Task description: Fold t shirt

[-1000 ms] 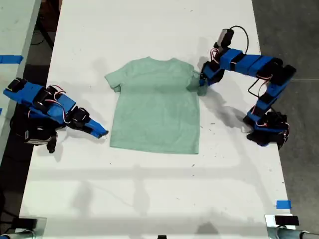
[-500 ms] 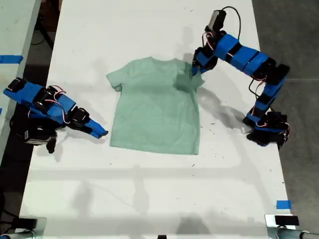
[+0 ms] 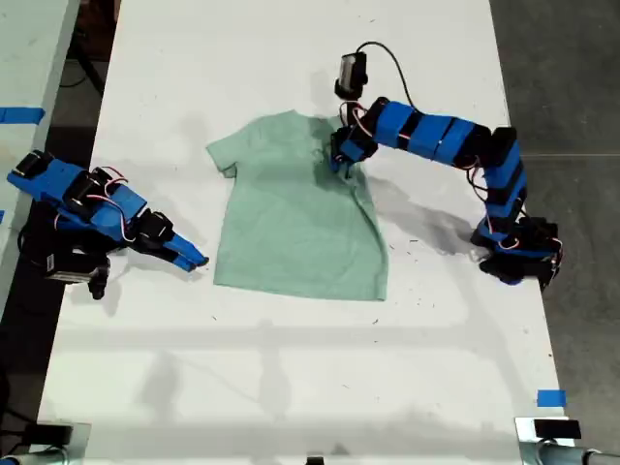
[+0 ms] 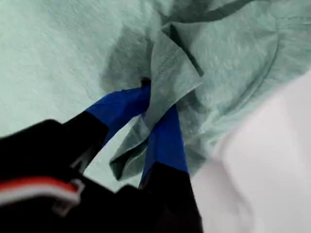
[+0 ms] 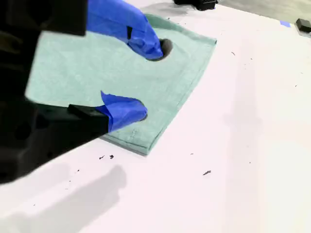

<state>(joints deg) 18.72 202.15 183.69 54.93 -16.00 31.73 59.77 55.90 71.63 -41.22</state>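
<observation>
The pale mint-green t shirt (image 3: 291, 228) lies flat on the white table (image 3: 291, 387), neck toward the far edge. My first gripper (image 3: 341, 160) is shut on its sleeve from the exterior view's right. It holds the bunched fabric (image 4: 170, 73) above the chest, so that side of the shirt is folded inward. The first wrist view shows cloth pinched between the blue fingers (image 4: 165, 136). My second gripper (image 3: 194, 260) hovers part open above the table at the exterior view's left, by the shirt's lower corner (image 5: 146, 141). Its fingers (image 5: 146, 43) hover beside that corner without gripping.
Blue tape (image 3: 550, 398) marks the table near the exterior view's lower right corner. The first arm's base (image 3: 518, 254) stands at the table's right edge in that view. A second table (image 3: 29, 58) with blue tape lies beyond the left edge.
My first gripper has carried the sleeve from the shirt's right edge in the exterior view leftward over the chest, folding that side in. The second arm has stayed still.
</observation>
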